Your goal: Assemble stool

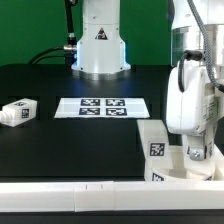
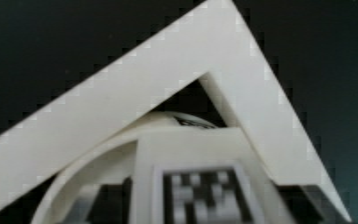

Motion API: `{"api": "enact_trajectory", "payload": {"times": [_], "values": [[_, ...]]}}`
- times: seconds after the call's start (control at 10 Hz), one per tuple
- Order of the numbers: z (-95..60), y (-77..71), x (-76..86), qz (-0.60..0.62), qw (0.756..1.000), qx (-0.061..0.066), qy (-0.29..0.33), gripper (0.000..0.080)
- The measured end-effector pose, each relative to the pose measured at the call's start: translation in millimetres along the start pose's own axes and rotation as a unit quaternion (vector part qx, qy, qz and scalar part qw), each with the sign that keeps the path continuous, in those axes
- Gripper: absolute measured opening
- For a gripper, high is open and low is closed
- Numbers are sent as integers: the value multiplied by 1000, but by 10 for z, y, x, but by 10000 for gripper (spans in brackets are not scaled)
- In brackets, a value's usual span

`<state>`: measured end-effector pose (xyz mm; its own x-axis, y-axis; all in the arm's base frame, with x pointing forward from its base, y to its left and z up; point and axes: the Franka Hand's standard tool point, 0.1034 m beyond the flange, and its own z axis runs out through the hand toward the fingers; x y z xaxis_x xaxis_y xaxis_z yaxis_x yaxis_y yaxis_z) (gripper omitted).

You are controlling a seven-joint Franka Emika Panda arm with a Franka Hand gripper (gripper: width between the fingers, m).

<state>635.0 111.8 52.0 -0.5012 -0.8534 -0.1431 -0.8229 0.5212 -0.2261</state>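
My gripper (image 1: 197, 150) hangs low at the exterior view's right, over the corner of the long white rail (image 1: 100, 190). In the wrist view its jaws (image 2: 197, 205) are shut on a white stool leg (image 2: 202, 185) whose black-and-white tag faces the camera. Just beyond that leg shows the curved rim of the round seat (image 2: 155, 125), tucked into the rail's corner (image 2: 211, 50). A second tagged leg (image 1: 155, 143) stands upright just left of the gripper. A third leg (image 1: 18, 112) lies on the black table at the far left.
The marker board (image 1: 103, 106) lies flat mid-table in front of the robot base (image 1: 100, 45). The rail runs along the table's front edge and turns up the right side, enclosing the seat.
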Motion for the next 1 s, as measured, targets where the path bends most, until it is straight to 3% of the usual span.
{"api": "enact_trajectory", "payload": {"times": [0.1, 0.2, 0.3, 0.6, 0.7, 0.9, 1.0], "values": [[-3, -2, -5, 0, 1000, 0, 0, 539], [-52, -30, -14, -45, 999, -5, -5, 539], [-139, -64, -35, -95, 995, -2, -12, 629], [-496, -188, -167, -292, 956, 6, -40, 648], [-535, -249, -141, -348, 937, 13, -41, 648], [-512, -246, -127, -407, 913, 13, -35, 649], [-513, -233, -129, -454, 890, 7, -33, 649]]}}
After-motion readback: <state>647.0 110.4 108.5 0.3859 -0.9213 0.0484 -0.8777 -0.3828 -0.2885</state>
